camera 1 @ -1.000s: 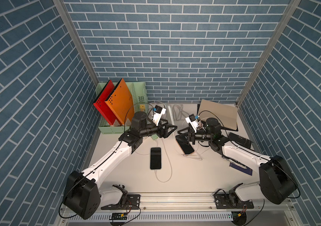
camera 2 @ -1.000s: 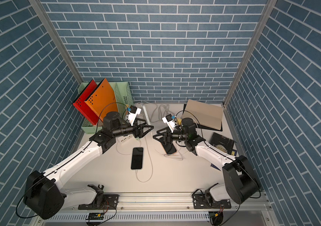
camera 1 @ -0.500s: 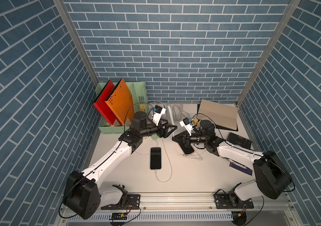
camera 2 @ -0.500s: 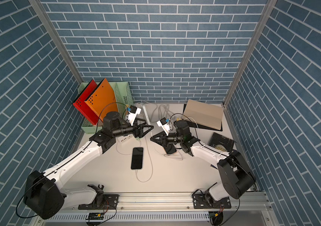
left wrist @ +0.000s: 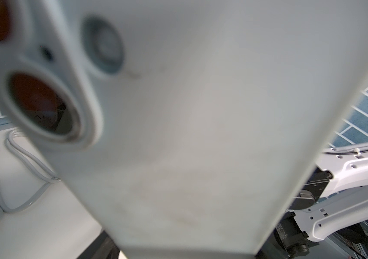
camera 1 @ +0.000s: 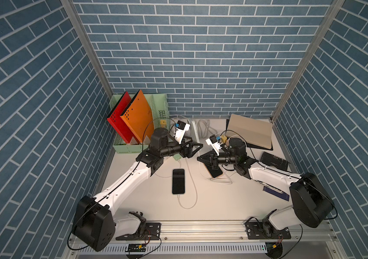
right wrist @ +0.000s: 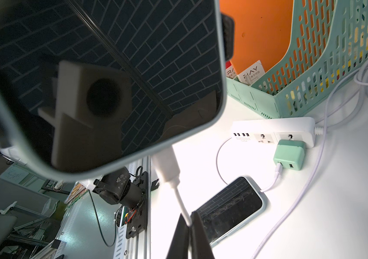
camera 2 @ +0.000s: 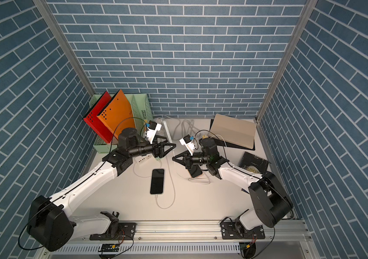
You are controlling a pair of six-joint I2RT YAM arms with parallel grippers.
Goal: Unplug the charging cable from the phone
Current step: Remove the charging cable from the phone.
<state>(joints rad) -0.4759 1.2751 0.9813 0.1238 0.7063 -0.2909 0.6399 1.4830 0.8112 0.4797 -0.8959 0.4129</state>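
Right hand point(right wrist: 188, 226) pinched shut on the charging cable point(right wrist: 179, 199) just behind its plug point(right wrist: 165, 166). The phone point(right wrist: 102, 78), clamped by the left hand point(camera 1: 198, 146), lies straight beyond the fingertips, along the cable.

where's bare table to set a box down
Bare: front right, between the cable loop of the flat phone, the right arm and the rail; also between that phone and the left arm. Crowded: around the power strip and file organizer.
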